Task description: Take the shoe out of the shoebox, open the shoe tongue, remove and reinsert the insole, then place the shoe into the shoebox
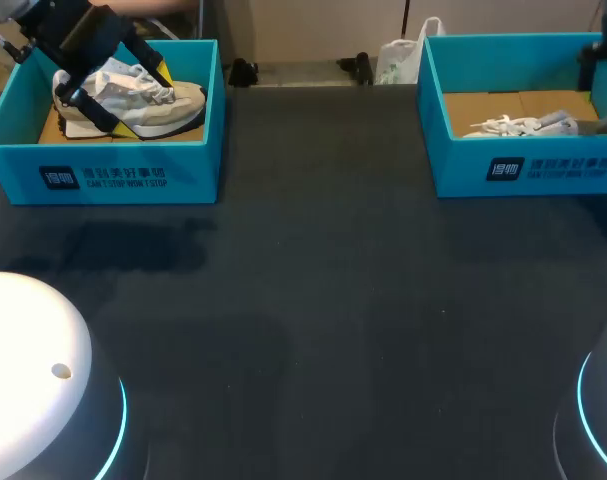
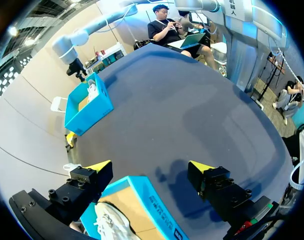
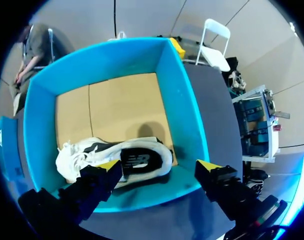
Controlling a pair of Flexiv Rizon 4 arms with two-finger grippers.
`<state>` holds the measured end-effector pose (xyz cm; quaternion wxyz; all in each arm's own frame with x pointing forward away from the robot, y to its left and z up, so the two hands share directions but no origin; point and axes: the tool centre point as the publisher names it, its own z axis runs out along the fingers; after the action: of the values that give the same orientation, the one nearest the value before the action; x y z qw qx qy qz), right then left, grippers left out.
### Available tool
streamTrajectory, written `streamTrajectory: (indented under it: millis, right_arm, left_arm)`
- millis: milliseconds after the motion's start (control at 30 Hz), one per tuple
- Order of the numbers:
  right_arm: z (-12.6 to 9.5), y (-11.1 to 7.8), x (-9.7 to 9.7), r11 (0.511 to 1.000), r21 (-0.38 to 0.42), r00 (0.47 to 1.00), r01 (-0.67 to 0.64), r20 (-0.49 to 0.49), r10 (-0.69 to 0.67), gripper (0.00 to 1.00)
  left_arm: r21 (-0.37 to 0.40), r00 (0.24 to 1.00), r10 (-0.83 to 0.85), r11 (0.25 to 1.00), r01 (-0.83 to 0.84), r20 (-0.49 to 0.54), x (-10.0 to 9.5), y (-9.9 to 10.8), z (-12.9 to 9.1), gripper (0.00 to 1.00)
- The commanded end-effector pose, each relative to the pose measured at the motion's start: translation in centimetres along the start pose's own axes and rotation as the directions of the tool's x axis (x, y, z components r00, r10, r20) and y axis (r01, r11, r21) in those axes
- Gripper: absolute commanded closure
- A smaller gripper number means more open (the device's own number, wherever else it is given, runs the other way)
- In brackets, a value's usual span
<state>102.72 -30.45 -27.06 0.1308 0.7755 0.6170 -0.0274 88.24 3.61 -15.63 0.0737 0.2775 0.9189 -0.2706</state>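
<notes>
While astride shoebox rim (image 3: 192,135), right tool (image 3: 159,166) splayed.

Matt dark cloth-like table (image 1: 313,300), smooth teal cardboard left shoebox (image 1: 195,168), pale mesh fabric shoe (image 1: 153,105), cloth laces

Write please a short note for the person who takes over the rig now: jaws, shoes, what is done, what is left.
Left gripper: jaws open, over the left box wall, left shoe below.
Right gripper: jaws open, above the right shoe in the right box.
Neither shoe is held.
Done: nothing that shows.
Left: lift a shoe out, open tongue, insole out and back, shoe into box.
</notes>
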Motion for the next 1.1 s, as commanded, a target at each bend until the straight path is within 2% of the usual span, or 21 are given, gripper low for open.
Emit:
streamTrajectory:
  millis: [33, 367, 533, 600, 733, 867, 1000, 1100]
  right_arm:
    - [-1.1, -1.6, -0.2, 0.999, -0.039, 1.000, -0.005, -0.023, 0.005, 0.00]
    - [-1.3, -3.2, 0.8, 0.998, -0.065, 0.997, -0.014, -0.081, 0.009, 0.00]
    - [-2.1, -4.1, 1.4, 0.997, -0.073, 0.993, 0.015, -0.112, -0.023, 0.00]
    - [-2.2, -4.4, 1.6, 0.998, -0.057, 0.989, 0.036, -0.141, -0.044, 0.00]
    - [-2.2, -4.5, 1.6, 0.998, -0.054, 0.989, 0.046, -0.141, -0.053, 0.00]
    - [-2.2, -4.5, 1.6, 0.998, -0.054, 0.989, 0.046, -0.141, -0.053, 0.00]
    - [-2.2, -4.5, 1.6, 0.998, -0.054, 0.989, 0.046, -0.141, -0.053, 0.00]
    - [-2.2, -4.5, 1.6, 0.998, -0.054, 0.989, 0.046, -0.141, -0.053, 0.00]
  left_arm:
    - [-0.001, 1.000, 0.000, 1.000, 0.000, -0.004, -0.1, 0.0, 0.0, 0.00]
    - [-0.001, 1.000, 0.000, 1.000, 0.000, -0.004, -0.1, 0.0, 0.0, 0.00]
    - [-0.001, 1.000, 0.000, 1.000, 0.000, -0.004, -0.1, 0.0, 0.0, 0.00]
    - [0.019, 0.998, 0.063, 0.998, -0.063, -0.023, -0.3, 0.0, -0.5, 0.00]
    - [-0.007, 0.978, 0.201, 0.979, -0.202, -0.058, -1.6, 0.8, -0.3, 0.00]
    - [-0.048, 0.920, 0.386, 0.920, -0.389, -0.068, -2.2, 2.8, -1.1, 0.00]
    - [-0.068, 0.825, 0.557, 0.823, -0.564, -0.097, -1.4, 4.7, -2.3, 0.00]
    - [-0.077, 0.758, 0.633, 0.758, -0.648, -0.157, -1.1, 5.6, -2.9, 0.00]
